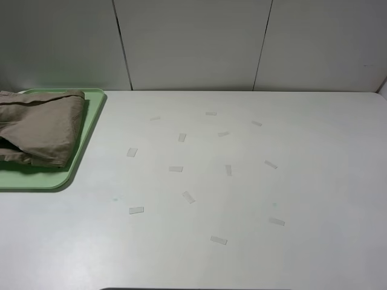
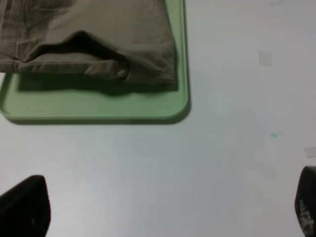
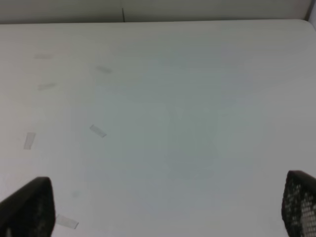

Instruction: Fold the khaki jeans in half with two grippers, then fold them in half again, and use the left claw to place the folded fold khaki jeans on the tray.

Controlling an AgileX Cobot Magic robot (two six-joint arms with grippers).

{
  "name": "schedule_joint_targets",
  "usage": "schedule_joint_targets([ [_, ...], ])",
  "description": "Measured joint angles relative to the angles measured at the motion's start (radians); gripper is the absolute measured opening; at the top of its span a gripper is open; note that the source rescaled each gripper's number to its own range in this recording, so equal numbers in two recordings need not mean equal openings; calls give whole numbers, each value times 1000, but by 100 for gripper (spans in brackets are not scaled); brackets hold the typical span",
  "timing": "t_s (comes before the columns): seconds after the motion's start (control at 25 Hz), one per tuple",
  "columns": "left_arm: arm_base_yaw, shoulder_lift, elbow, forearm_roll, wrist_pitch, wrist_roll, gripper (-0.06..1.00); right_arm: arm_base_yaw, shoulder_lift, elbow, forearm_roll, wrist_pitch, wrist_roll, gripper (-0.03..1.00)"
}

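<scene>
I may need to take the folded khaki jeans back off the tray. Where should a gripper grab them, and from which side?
Probably the thick folded edge of the khaki jeans nearest the tray's front rim, where the layers gape slightly and a finger could slip under. Approach from the table side with the left gripper, open and already facing that edge. The tray's low rim means coming in slightly from above.

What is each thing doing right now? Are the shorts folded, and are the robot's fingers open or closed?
khaki jeans: folded, lying on the tray, nothing holding them.
tray: flat on the table at its left side, holding the jeans.
left claw: fingers wide open, empty, over bare table near the tray.
right gripper: fingers wide open, empty, over bare table.
</scene>
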Motion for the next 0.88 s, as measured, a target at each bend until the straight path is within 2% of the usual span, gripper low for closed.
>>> schedule_joint_targets([
  [0.32, -7, 0, 0, 0, 0, 0, 98, 0, 0, 0, 0, 0, 0, 100],
  [0.64, -156, 0, 0, 0, 0, 0, 98, 0, 0, 0, 0, 0, 0, 100],
  [0.88, -170, 0, 0, 0, 0, 0, 98, 0, 0, 0, 0, 0, 0, 100],
])
